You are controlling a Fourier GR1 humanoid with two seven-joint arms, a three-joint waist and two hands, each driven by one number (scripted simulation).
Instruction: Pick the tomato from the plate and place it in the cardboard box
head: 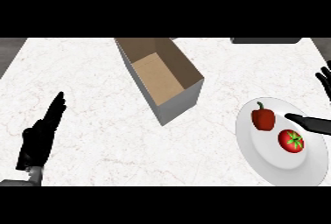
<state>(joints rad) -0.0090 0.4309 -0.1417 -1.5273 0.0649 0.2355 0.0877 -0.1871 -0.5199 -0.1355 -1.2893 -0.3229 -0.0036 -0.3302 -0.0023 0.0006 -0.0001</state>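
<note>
1. Right hand (320, 124), black, enters from the right edge of the head view; one digit lies straight over the plate, pointing left, and other fingers stand spread higher up at the edge. It is open and holds nothing.
2. Just below and slightly left of that straight digit sits the round red tomato with a green star-shaped stem (291, 141). A narrow gap shows between them, so they look close but not touching.
3. Left of the same digit lies a red bell pepper with a green stalk (263, 118), near the fingertip, so the hand sits right of one red thing and above the other and must go down toward the lower one.
4. Both rest on a white round plate (278, 168) at the right side of the pale marbled counter (97, 78).
5. Well to the upper left stands the open brown cardboard box with grey outer walls (165, 78), its long axis running from upper left to lower right.
6. Left hand (42, 135), black, rests at the lower left with fingers straight and together, pointing up, well apart from the plate. The right hand is clearly nearer the tomato.
</note>
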